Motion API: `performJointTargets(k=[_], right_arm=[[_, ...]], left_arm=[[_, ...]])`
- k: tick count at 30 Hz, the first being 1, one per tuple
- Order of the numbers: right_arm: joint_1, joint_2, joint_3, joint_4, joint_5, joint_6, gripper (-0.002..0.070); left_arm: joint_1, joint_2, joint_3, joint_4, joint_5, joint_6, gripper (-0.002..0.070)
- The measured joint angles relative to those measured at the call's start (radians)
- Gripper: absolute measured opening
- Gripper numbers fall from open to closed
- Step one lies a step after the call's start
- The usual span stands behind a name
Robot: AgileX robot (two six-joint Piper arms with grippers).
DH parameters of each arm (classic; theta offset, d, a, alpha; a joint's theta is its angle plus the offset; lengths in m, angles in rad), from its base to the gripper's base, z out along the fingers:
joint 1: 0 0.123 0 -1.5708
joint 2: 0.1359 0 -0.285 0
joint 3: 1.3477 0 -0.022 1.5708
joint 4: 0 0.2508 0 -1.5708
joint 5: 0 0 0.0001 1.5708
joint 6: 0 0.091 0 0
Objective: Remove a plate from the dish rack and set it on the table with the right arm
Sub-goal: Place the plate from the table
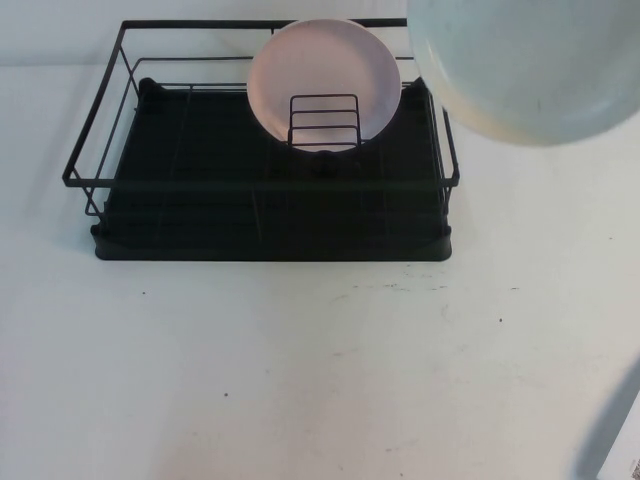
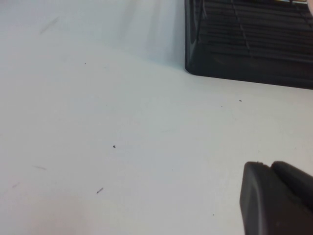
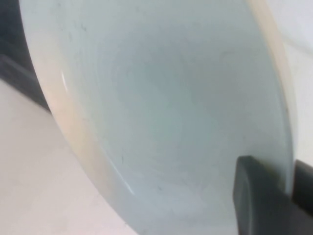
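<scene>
The pale-green white plate (image 1: 525,65) hangs in the air at the back right, above the right end of the black dish rack (image 1: 92,128), close to the high camera. In the right wrist view my right gripper (image 3: 289,178) is shut on the plate (image 3: 166,112), one finger on each side of its rim. The high view does not show the right gripper. My left gripper (image 2: 272,166) is shut and empty, low over the white table (image 2: 98,122) near the rack's front left corner (image 2: 234,58).
A pale pink plate (image 1: 322,70) stands upright in the rack behind a small wire holder (image 1: 324,120). The rack's black tray base (image 1: 200,190) holds nothing else. The white table (image 1: 300,370) stretches in front of the rack.
</scene>
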State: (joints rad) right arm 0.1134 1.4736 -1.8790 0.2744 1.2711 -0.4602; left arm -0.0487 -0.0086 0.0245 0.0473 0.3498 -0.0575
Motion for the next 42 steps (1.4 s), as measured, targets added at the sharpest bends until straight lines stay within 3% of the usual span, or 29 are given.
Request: performJointTargets(k=[14, 23, 28, 42], right_arm=[[-0.002, -0.481, 0.694, 0.135, -0.092, 0.259, 0.0041], [-0.002, -0.572, 1.035, 0.401, -0.188, 0.331, 0.0041], [-0.002, -0.572, 1.158, 0.517, -0.252, 0.295, 0.0041], [0.011, -0.513, 1.221, 0.531, -0.315, 0.289, 0.0041]], left_arm=[[0.000, 0.000, 0.000, 0.000, 0.000, 0.000, -0.0004], [0.000, 0.000, 0.000, 0.000, 0.000, 0.000, -0.0004], [0.000, 0.000, 0.000, 0.000, 0.000, 0.000, -0.0004], [0.000, 0.000, 0.000, 0.000, 0.000, 0.000, -0.0004]])
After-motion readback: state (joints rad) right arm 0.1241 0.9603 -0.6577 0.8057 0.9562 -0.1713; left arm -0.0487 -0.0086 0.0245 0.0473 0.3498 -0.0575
